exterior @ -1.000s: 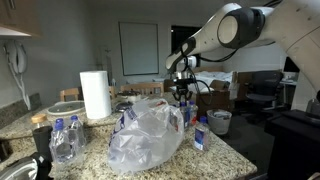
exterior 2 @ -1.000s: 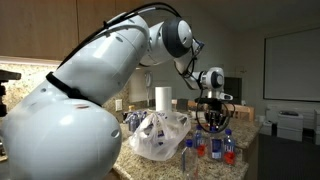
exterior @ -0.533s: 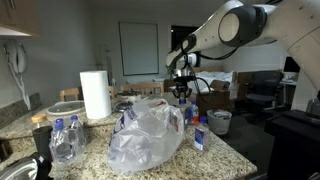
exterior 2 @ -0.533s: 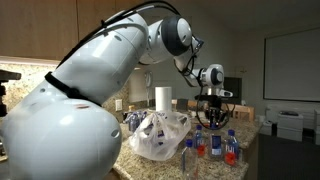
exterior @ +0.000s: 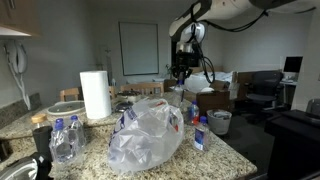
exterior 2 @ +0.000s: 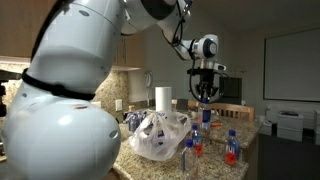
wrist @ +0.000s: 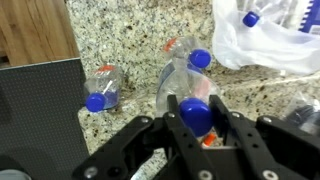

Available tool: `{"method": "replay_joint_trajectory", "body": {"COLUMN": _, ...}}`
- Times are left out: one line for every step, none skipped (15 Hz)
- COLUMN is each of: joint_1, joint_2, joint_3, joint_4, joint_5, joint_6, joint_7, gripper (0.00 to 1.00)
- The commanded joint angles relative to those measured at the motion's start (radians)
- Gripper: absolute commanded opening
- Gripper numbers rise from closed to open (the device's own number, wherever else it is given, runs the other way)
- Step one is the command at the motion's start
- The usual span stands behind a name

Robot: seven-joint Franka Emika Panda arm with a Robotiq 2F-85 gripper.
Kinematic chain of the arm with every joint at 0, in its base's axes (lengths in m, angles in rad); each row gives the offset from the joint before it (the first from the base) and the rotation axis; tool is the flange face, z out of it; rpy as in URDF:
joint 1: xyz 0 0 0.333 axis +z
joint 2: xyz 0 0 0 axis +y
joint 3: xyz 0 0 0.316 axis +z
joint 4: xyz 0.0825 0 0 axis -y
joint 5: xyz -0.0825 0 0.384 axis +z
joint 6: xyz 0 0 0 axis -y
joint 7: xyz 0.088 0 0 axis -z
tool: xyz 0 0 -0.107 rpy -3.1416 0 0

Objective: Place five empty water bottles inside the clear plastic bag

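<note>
My gripper (wrist: 196,122) is shut on the blue cap of a clear water bottle (wrist: 178,85) and holds it hanging in the air above the counter. In both exterior views the gripper (exterior: 180,74) (exterior 2: 205,92) is well above the counter, with the bottle (exterior 2: 207,110) below it, to the side of the clear plastic bag (exterior: 148,131) (exterior 2: 157,136). The bag shows at the wrist view's top right (wrist: 268,38) with bottles inside. Other bottles stand on the granite below (wrist: 103,87).
A paper towel roll (exterior: 95,94) stands behind the bag. Two bottles (exterior: 63,139) stand at the counter's near end, several small ones (exterior 2: 231,148) by the bag. A dark box (wrist: 40,100) sits beside the granite. Office furniture stands beyond the counter edge.
The arm has risen from the counter, lifting the gripper and the bottle in it well above the other bottles. The bag and the rest stay put.
</note>
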Motion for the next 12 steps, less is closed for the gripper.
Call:
{"method": "replay_joint_trajectory", "body": {"joint_1": -0.019, "joint_2": -0.236, "joint_3": 0.035, "joint_4": -0.199, "joint_5": 0.106, "joint_6": 0.009, "joint_7": -0.068, "gripper": 0.14}}
{"method": "replay_joint_trajectory", "body": {"joint_1": -0.014, "joint_2": -0.270, "joint_3": 0.040, "joint_4": -0.217, "joint_5": 0.140, "joint_6": -0.009, "joint_7": -0.076, "gripper": 0.14}}
{"method": "replay_joint_trajectory", "body": {"joint_1": -0.004, "joint_2": -0.295, "joint_3": 0.049, "joint_4": -0.231, "joint_5": 0.175, "joint_6": -0.026, "joint_7": -0.078, "gripper": 0.14}}
{"method": "replay_joint_trajectory", "body": {"joint_1": 0.009, "joint_2": -0.309, "joint_3": 0.059, "joint_4": -0.239, "joint_5": 0.205, "joint_6": -0.040, "joint_7": -0.064, "gripper": 0.14}}
{"method": "replay_joint_trajectory", "body": {"joint_1": 0.017, "joint_2": -0.313, "joint_3": 0.066, "joint_4": -0.240, "joint_5": 0.234, "joint_6": -0.063, "joint_7": -0.055, "gripper": 0.14}}
{"method": "replay_joint_trajectory", "body": {"joint_1": 0.026, "joint_2": -0.305, "joint_3": 0.076, "joint_4": -0.236, "joint_5": 0.259, "joint_6": -0.073, "joint_7": -0.039, "gripper": 0.14}}
{"method": "replay_joint_trajectory", "body": {"joint_1": 0.035, "joint_2": -0.284, "joint_3": 0.085, "joint_4": -0.226, "joint_5": 0.289, "joint_6": -0.090, "joint_7": -0.035, "gripper": 0.14}}
{"method": "replay_joint_trajectory", "body": {"joint_1": 0.041, "joint_2": -0.254, "joint_3": 0.092, "joint_4": -0.212, "joint_5": 0.317, "joint_6": -0.101, "joint_7": -0.027, "gripper": 0.14}}
{"method": "replay_joint_trajectory", "body": {"joint_1": 0.045, "joint_2": -0.217, "joint_3": 0.098, "joint_4": -0.197, "joint_5": 0.347, "joint_6": -0.110, "joint_7": -0.016, "gripper": 0.14}}
{"method": "replay_joint_trajectory", "body": {"joint_1": 0.048, "joint_2": -0.179, "joint_3": 0.102, "joint_4": -0.183, "joint_5": 0.368, "joint_6": -0.113, "joint_7": 0.006, "gripper": 0.14}}
{"method": "replay_joint_trajectory", "body": {"joint_1": 0.049, "joint_2": -0.146, "joint_3": 0.105, "joint_4": -0.173, "joint_5": 0.386, "joint_6": -0.118, "joint_7": 0.024, "gripper": 0.14}}
{"method": "replay_joint_trajectory", "body": {"joint_1": 0.050, "joint_2": -0.113, "joint_3": 0.107, "joint_4": -0.163, "joint_5": 0.398, "joint_6": -0.118, "joint_7": 0.051, "gripper": 0.14}}
